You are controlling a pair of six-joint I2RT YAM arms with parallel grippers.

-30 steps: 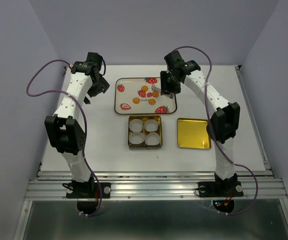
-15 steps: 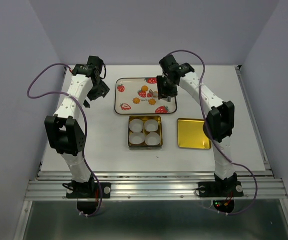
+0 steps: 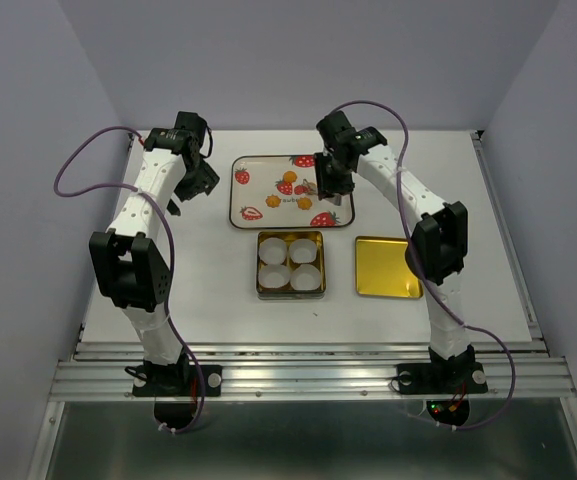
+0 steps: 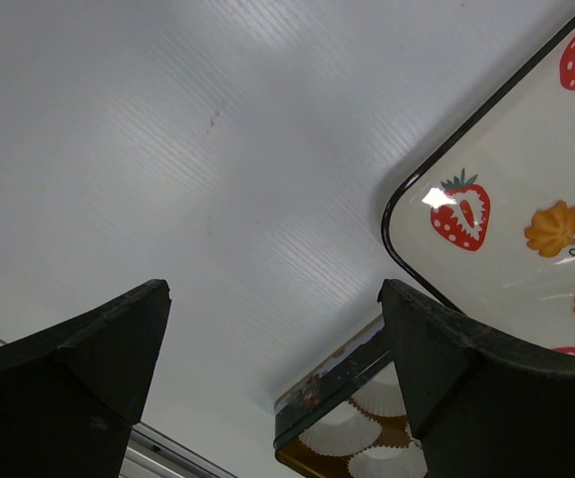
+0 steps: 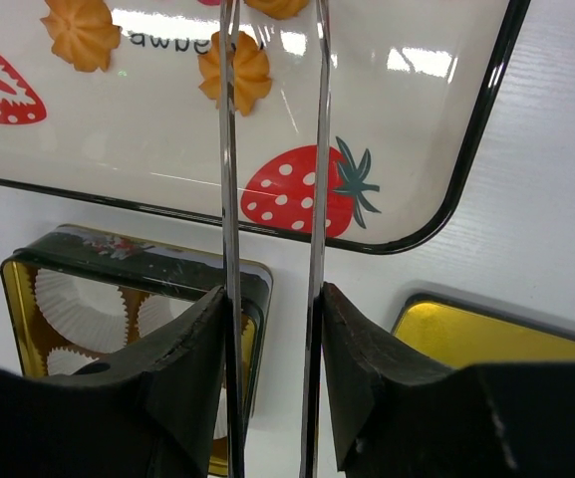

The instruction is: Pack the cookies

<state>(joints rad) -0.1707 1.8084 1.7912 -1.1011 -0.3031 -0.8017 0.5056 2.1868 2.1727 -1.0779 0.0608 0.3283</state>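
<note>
The four cookies [image 5: 235, 70] lie loose on the strawberry tray [image 5: 446, 214], none yet in the tin [image 5: 147, 254]; they look light, dry and crumbly, so pinch one gently across its ridged edge. The right gripper [image 5: 272, 299] is clamped on thin tweezers [image 5: 229, 149] whose tips run out of view, perhaps at a cookie. The left gripper [image 4: 272, 294] hangs spread above the table [image 4: 217, 149]
</note>
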